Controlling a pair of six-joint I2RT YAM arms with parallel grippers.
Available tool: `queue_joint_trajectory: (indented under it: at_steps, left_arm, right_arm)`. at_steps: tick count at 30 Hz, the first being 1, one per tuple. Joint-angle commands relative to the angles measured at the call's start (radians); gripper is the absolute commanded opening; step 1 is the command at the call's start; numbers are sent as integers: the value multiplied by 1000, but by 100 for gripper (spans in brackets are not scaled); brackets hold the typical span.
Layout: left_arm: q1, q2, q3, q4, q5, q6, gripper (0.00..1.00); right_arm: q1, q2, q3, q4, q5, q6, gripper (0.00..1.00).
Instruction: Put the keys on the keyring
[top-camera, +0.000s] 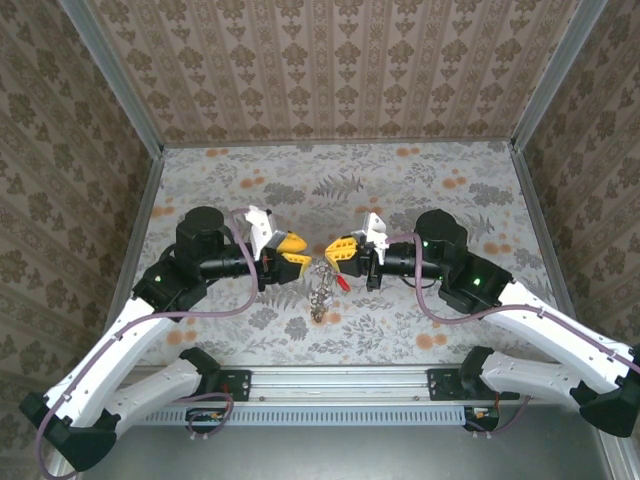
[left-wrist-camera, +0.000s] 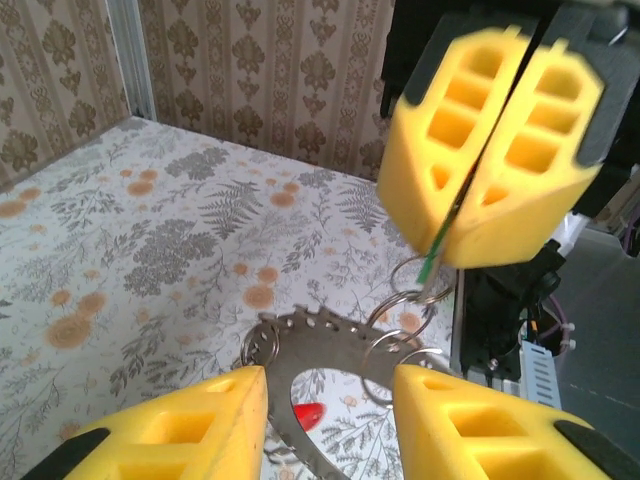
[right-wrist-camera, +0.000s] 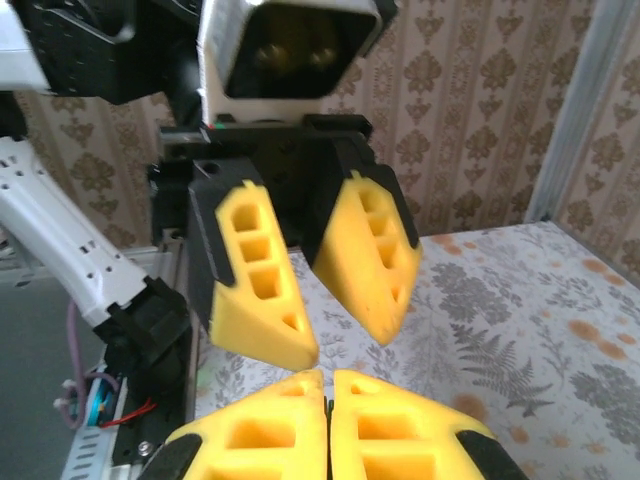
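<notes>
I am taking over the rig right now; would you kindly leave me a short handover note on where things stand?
Left gripper: jaws open, holding nothing, facing the right gripper.
Right gripper: jaws shut on a thin green piece, apparently a key tag.
Keyring: hangs below that grip by small rings, just beyond the left jaws; a red tag shows under it.
Done: some keys seem attached; how many is unclear.
Left: check the count and thread any key not yet on.

The top view looks down from high behind the arms (top-camera: 120, 335) over the whole tabletop (top-camera: 400, 190). Wrist views sit close behind the left tool (top-camera: 294, 250) and right tool (top-camera: 340, 252), facing each other, sharing that meeting spot.
</notes>
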Motion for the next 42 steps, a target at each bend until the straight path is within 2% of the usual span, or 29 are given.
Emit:
queue_joint_trajectory:
  at_steps: [1, 9, 22, 34, 38, 42]
  left_arm:
    - [0, -9, 35, -26, 33, 35, 39]
    - [-4, -6, 67, -55, 67, 58, 39]
    - [-44, 30, 92, -95, 118, 83, 39]
    - [-78, 83, 98, -64, 143, 92, 38]
    - [-94, 96, 102, -70, 160, 96, 33]
    - [-104, 101, 98, -75, 165, 97, 22]
  right_arm:
    - [-8, 11, 57, -15, -106, -26, 0]
    - [-14, 31, 101, -68, -193, -43, 0]
    - [-21, 22, 101, -61, -218, -26, 0]
    - [-25, 13, 106, -53, -251, -14, 0]
    - [-31, 15, 103, -46, -251, -8, 0]
    - [-41, 12, 100, -37, -253, -1, 0]
